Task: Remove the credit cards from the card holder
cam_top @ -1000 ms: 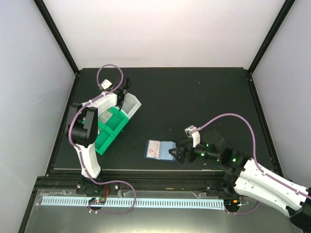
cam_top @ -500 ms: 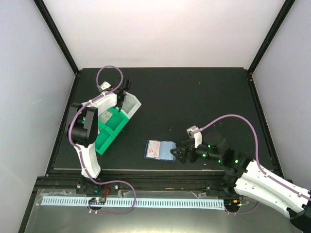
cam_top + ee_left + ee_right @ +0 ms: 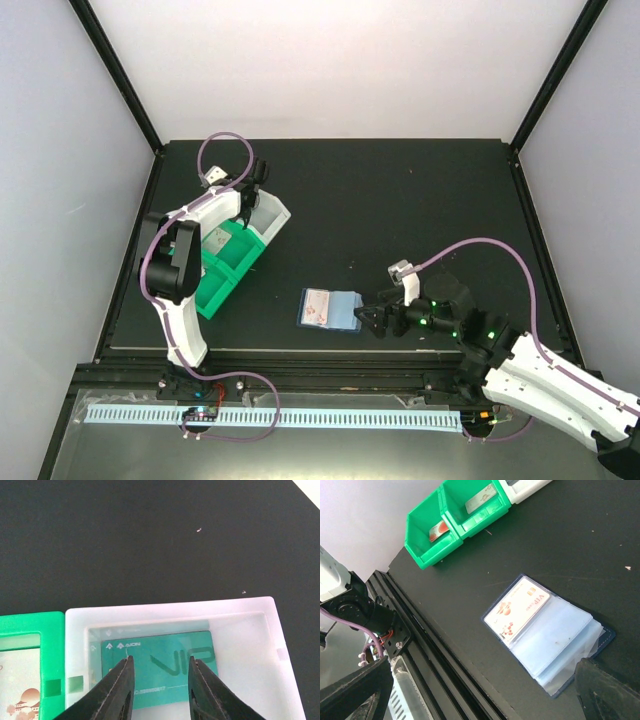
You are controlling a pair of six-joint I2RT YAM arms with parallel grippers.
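The navy card holder (image 3: pixel 330 308) lies open on the black table, its pale blue pockets up (image 3: pixel 555 640). A pale card with a red pattern (image 3: pixel 517 611) sits in its left pocket. My right gripper (image 3: pixel 362 320) is open wide and empty, above the holder's right edge; one finger (image 3: pixel 607 690) is by the holder's near corner. My left gripper (image 3: pixel 160 680) is open and empty above a teal VIP card (image 3: pixel 165 652) lying flat in the white bin (image 3: pixel 270 630). In the top view it hangs over that bin (image 3: pixel 268 215).
Green bins (image 3: pixel 225 265) stand next to the white bin at the left; they also show in the right wrist view (image 3: pixel 455 515). They hold a pale card (image 3: pixel 480 499) and a red-orange card (image 3: pixel 438 530). The table's near edge rail (image 3: pixel 435 650) runs close to the holder.
My left gripper has opened a little over the white bin. My right arm has shifted slightly right and nearer, its gripper still at the holder's right edge. The holder has not moved.
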